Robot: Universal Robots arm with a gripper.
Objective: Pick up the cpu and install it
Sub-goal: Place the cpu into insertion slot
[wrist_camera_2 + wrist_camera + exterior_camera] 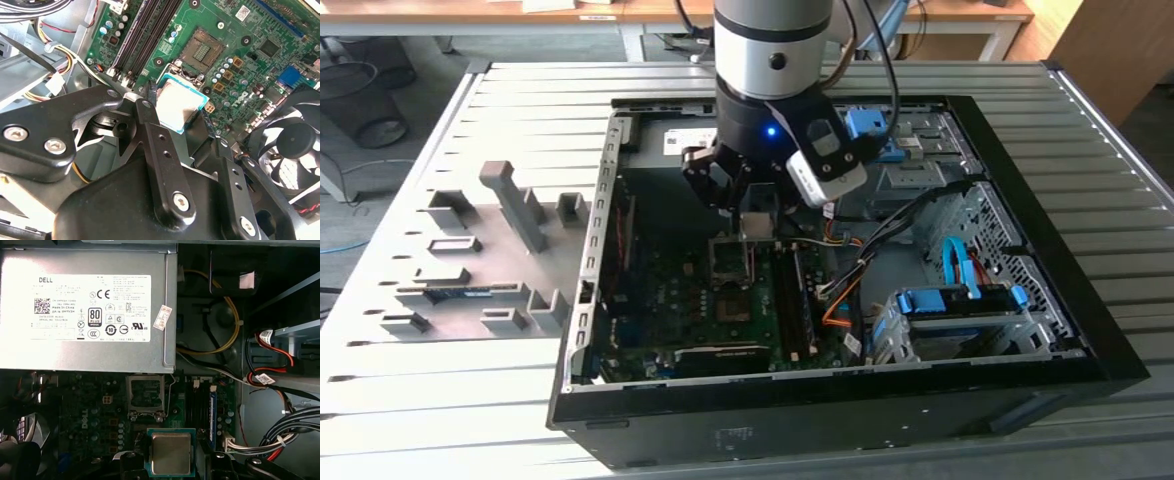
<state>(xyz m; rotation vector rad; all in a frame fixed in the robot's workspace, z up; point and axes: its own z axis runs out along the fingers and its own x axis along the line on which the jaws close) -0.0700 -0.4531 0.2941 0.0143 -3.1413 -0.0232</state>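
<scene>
A ribbed grey metal table (534, 100) fills most of the space, and pale glare washes over it toward the exterior view's left. On the far side stand wood-topped benches (600, 12) on white legs (631, 42). A brown wooden panel (1107, 50) rises far right. Grey floor (380, 170) shows at left.

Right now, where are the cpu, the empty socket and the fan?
cpu (171, 454), first wrist view, middle of its silvery top.
socket (145, 396), first wrist view, its open centre.
fan (295, 143), second wrist view, its hub.
</scene>
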